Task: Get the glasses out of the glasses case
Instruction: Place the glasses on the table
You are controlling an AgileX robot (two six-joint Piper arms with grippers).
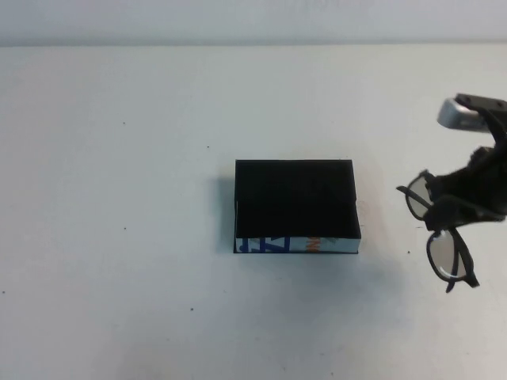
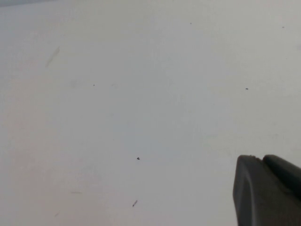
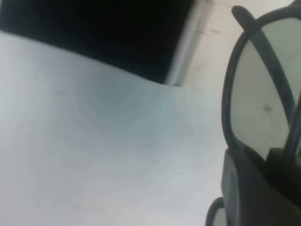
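The glasses case (image 1: 295, 204), a shallow black box with a white front edge printed in blue and orange, lies open at the table's middle with nothing showing inside. My right gripper (image 1: 450, 212) is at the right edge, shut on the bridge of the dark-framed glasses (image 1: 444, 237) and holding them above the table, right of the case. In the right wrist view the glasses (image 3: 256, 94) sit against my gripper (image 3: 263, 165), and a corner of the case (image 3: 122, 37) shows. My left gripper (image 2: 263, 162) is shut and empty over bare table, out of the high view.
The white table (image 1: 119, 237) spreads all around the case, with a pale wall along its far edge. A few small dark specks (image 2: 138, 158) dot the surface.
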